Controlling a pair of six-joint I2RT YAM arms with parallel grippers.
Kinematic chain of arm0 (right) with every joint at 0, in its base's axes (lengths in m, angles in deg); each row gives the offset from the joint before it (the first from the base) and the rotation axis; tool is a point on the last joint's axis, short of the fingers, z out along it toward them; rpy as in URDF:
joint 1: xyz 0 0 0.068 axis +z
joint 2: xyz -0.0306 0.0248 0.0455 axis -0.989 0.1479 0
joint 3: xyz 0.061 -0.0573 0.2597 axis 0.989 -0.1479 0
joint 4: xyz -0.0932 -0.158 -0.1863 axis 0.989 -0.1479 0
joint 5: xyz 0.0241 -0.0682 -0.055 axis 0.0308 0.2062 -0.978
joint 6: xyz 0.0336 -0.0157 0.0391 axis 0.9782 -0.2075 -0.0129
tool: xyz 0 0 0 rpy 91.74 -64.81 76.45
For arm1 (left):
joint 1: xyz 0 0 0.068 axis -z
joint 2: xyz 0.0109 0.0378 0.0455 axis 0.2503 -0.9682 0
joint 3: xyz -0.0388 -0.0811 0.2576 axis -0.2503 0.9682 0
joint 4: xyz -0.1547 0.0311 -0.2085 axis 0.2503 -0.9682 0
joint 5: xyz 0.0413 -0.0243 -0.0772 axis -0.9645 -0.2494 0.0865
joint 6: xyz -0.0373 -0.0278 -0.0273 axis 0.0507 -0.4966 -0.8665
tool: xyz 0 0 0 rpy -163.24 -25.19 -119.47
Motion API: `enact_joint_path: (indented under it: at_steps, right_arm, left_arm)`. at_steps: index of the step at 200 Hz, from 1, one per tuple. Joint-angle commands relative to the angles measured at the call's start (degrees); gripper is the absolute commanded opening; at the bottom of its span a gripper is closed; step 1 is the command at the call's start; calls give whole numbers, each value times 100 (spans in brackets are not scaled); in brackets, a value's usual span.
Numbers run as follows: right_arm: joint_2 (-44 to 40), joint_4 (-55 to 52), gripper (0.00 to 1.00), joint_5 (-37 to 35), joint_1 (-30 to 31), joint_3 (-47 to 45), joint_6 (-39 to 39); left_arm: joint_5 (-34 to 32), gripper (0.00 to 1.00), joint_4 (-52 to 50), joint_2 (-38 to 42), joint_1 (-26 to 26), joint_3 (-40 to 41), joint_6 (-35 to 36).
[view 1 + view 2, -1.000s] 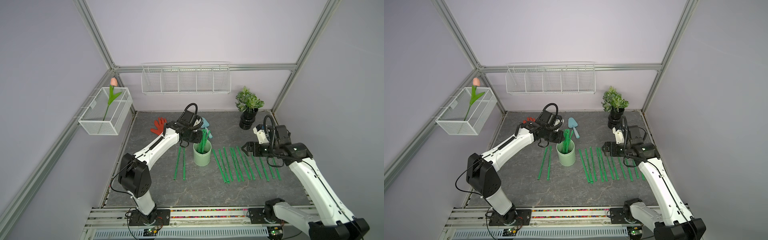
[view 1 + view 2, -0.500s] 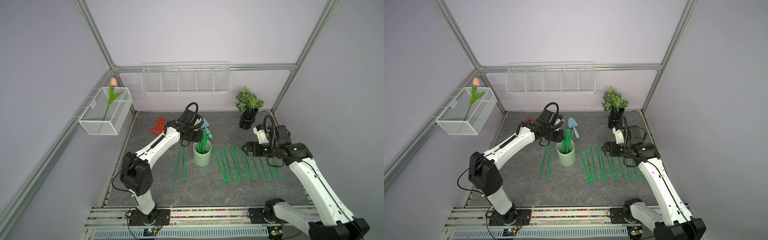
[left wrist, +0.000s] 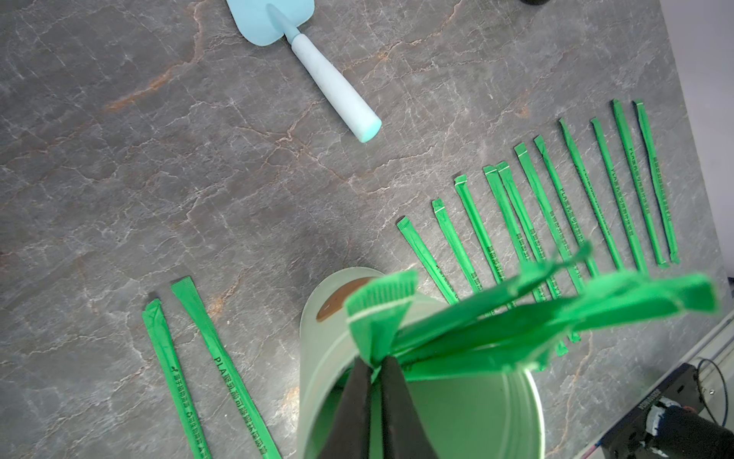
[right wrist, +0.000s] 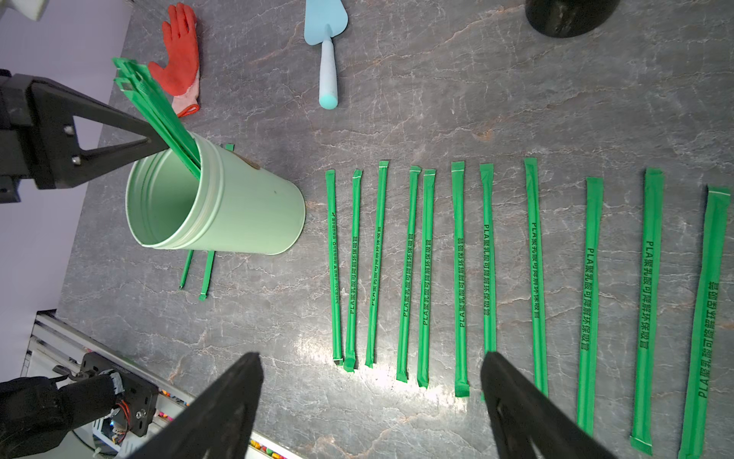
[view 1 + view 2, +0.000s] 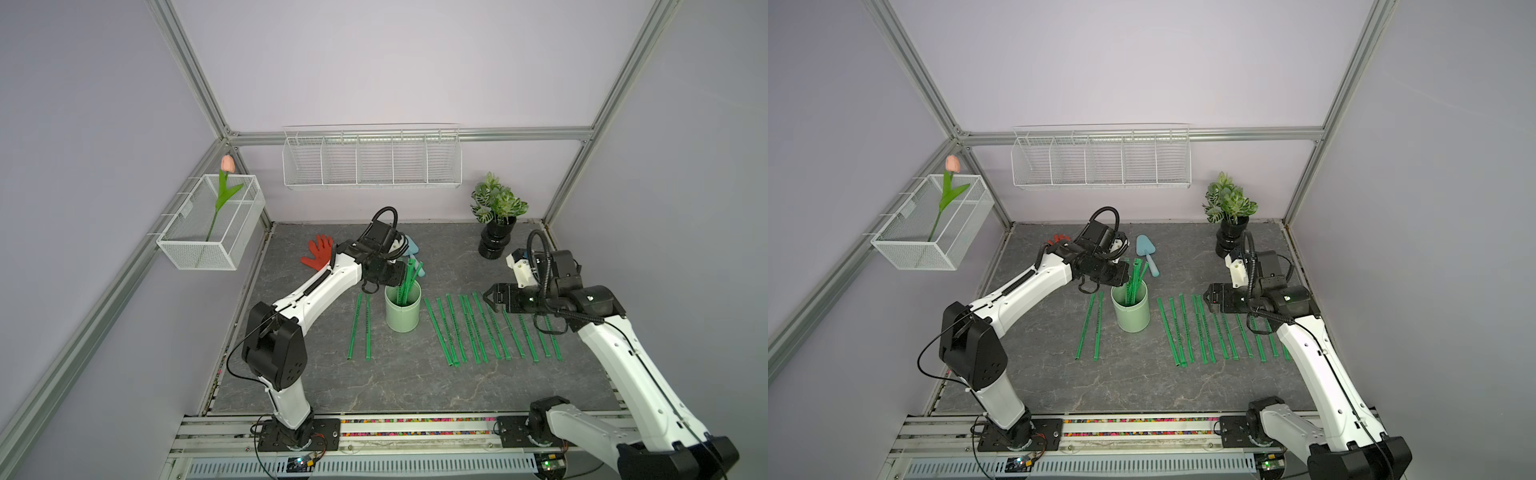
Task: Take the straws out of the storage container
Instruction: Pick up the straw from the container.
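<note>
my left gripper (image 3: 375,367) is pinching together on one straw (image 3: 379,314) of the bunch leaning in the cup (image 3: 468,405), just above its rim. my right gripper (image 4: 371,357) is hanging wide apart over the straws (image 4: 458,278) lying in a row on the table (image 4: 437,99) beside the cup.

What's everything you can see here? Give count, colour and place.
Mint-green cylindrical cup: one, upright, centre.
Green paper-wrapped straws: eleven flat in a row right of the cup; two left of it; a few standing inside.
Light blue trowel: one, behind the cup.
Red-orange work glove: one, back left.
Leafy plant in black pot: one, green, back right corner.
White wire baskets: two; long one at the back, mesh one on the left side.
Pink tulip: one, in the mesh basket.
Left gripper: black, shut on a straw in the cup.
Right gripper: black, open, above the straw row.
</note>
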Motion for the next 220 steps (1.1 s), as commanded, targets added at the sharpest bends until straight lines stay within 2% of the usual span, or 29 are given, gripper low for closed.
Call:
enact_joint_path:
  at_steps: [1,133,220]
  right_arm:
    - [0,68,89,46,40,-98,28]
    - [7,95,89,129,39,-15,59]
    - [-10,63,89,152,36,85,65]
  left_arm:
    - [-47,7,-64,61,18,-156,64]
    - [-150,2,-230,637,32,-154,-113]
    - [-589,0,-423,1209,26,-411,-105]
